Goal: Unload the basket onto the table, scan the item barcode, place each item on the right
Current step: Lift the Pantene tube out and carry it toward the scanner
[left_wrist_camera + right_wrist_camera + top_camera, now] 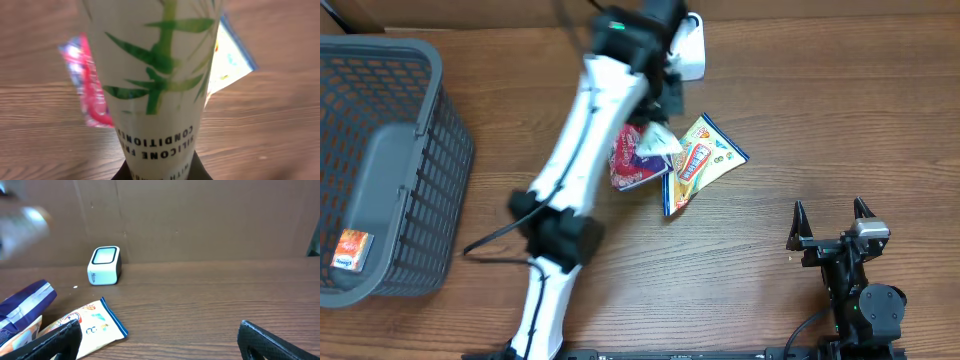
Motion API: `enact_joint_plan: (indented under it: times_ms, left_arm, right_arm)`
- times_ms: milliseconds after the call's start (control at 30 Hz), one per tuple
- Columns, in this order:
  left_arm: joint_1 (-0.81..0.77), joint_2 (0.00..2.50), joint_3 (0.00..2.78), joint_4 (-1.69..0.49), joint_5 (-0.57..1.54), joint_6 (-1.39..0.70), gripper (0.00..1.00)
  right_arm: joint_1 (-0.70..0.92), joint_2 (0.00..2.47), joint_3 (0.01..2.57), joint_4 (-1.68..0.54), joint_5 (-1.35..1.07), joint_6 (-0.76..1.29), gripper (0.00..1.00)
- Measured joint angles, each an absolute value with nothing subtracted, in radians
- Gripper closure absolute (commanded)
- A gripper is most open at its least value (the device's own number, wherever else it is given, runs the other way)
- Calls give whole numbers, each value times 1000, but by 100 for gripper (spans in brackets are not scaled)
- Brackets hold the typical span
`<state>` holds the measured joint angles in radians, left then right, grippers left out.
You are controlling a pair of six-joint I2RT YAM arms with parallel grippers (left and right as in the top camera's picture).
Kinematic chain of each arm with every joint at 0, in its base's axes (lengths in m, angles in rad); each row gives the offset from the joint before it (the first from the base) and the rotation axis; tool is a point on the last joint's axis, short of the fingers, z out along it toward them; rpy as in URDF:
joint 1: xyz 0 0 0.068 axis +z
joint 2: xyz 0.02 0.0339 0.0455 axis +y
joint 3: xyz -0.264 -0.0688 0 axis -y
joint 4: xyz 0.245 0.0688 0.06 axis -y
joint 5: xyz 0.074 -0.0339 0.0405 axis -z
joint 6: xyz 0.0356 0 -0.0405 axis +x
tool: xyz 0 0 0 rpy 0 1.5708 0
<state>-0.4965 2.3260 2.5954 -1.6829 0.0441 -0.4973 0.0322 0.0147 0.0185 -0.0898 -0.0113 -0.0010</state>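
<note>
My left gripper [665, 108] is shut on a white tube [155, 75] printed with green bamboo leaves and conditioner lettering. The tube fills the left wrist view, its base between the dark fingers [197, 170]. From overhead its pale end [656, 140] hangs over the snack bags, a little in front of the white scanner [690, 52]. The scanner [105, 266] stands against the back wall in the right wrist view. No barcode shows on the tube. Low at the right, my right gripper [829, 212] rests open and holds nothing.
A yellow and blue snack bag [700, 162] and a red and purple bag [630, 165] lie mid-table under the tube. A grey mesh basket [430, 150] at the left holds a small orange pack [353, 250]. Bare wood lies between the bags and the right gripper.
</note>
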Motion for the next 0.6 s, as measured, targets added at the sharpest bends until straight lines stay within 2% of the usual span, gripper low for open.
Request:
enact_joint_plan:
  times_ms: [200,367,400,500,600]
  left_arm:
    - [-571,2476,2592,-1679,21,-494,93]
    - [-600,2545,2592,-1682,17,-491,83]
    - [-602,2557,2592,-1683,19,-485,77]
    - [-603,2579,2592,-1687,54,-455,47]
    - [-603,2587,2592,-1687,121,-406,45]
  right_arm:
    - [33,15,19,-90,-12,0,0]
    - [33,15,19,-90,-12,0,0]
    - [33,15,19,-91,-12,-1,0]
    - [33,15,19,-90,-12,-1,0]
    - [32,15,19,-90,-12,0,0]
